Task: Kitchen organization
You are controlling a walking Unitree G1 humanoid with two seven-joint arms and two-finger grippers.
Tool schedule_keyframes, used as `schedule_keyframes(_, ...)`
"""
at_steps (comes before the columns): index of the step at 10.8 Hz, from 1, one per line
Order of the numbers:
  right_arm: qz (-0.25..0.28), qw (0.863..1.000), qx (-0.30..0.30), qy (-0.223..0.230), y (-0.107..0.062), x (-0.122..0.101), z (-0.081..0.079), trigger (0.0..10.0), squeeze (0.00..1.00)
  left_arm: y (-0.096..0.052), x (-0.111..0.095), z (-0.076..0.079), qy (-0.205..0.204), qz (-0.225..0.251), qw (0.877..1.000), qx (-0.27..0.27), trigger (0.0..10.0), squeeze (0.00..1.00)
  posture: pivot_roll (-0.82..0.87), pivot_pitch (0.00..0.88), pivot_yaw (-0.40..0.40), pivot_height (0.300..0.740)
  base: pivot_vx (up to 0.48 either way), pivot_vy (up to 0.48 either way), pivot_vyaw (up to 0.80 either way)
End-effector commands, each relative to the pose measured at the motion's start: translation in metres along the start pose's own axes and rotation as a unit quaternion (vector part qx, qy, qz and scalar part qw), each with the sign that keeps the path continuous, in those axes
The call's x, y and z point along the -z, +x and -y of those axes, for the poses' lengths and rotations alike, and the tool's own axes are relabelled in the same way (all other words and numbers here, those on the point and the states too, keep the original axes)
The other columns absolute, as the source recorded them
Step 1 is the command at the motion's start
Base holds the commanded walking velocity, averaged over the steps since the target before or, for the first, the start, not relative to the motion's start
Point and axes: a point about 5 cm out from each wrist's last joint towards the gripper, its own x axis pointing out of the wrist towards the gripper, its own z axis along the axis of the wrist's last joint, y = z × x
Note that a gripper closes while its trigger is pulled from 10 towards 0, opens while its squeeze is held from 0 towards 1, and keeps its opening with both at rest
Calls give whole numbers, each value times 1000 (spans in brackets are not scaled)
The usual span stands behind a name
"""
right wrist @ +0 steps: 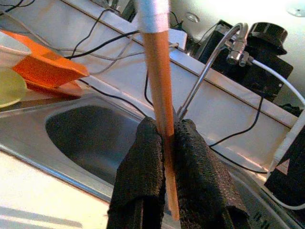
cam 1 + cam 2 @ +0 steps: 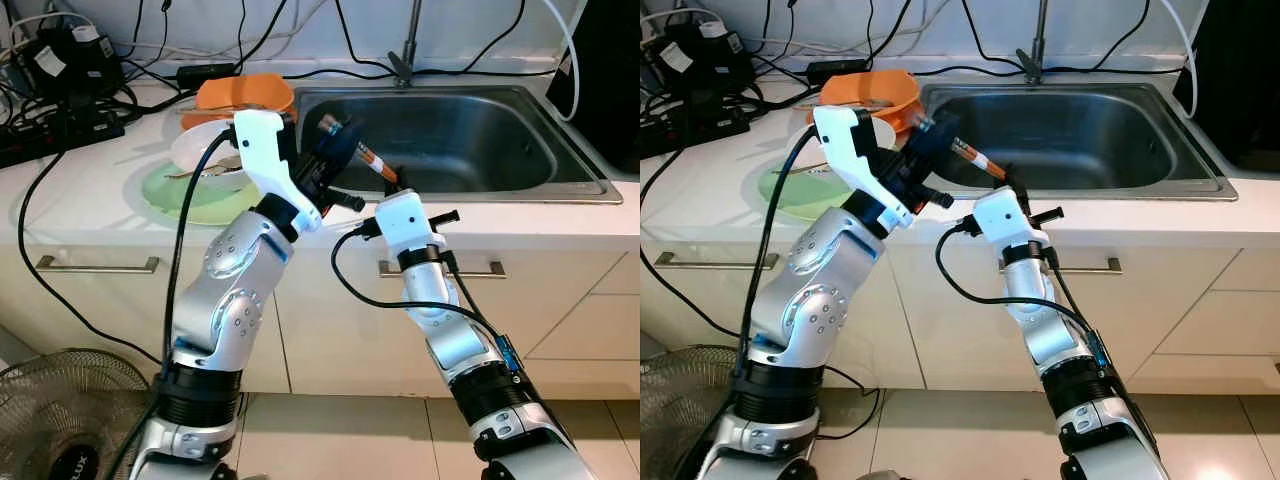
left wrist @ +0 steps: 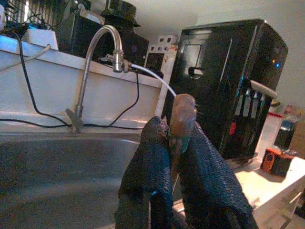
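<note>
Chopstick (image 1: pixel 159 109) pinched by left hand (image 3: pixel 174 143) and right hand (image 1: pixel 164 138), over sink (image 2: pixel 470 150)

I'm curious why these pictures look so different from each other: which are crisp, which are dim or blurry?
Left eye view: evenly lit and sharp, with soft glare on the steel sink. Left wrist view: dim and bluish, the left end effector and the wooden handle it grips soft-focused. Right wrist view: brighter, the orange stick near the lens blurred, the faucet washed pale.

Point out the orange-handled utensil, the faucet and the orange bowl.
Orange-handled utensil (image 1: pixel 159 95), right wrist view, handle shaft.
Faucet (image 3: pixel 90 52), left wrist view, curved neck.
Orange bowl (image 2: pixel 865 92), right eye view, near rim.
</note>
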Motion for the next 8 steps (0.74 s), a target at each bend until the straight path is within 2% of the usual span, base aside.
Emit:
schedule_keyframes(1,-2,1000,14,7,5,-1,7,0,0,-1,-7,-8,-1,9,1000,-19,10000,1000,90,0,59,740,0,0,0)
schedule_keyframes(5,-12,1000,23,11,8,0,10,0,0,-3,-4,-2,-14,-7,1000,15,10000,1000,91,0,54,740,0,0,0)
schedule_keyframes(8,-45,996,59,54,13,8,24,0,0,-8,-3,0,-12,-19,999,37,10000,1000,92,0,49,740,0,0,0)
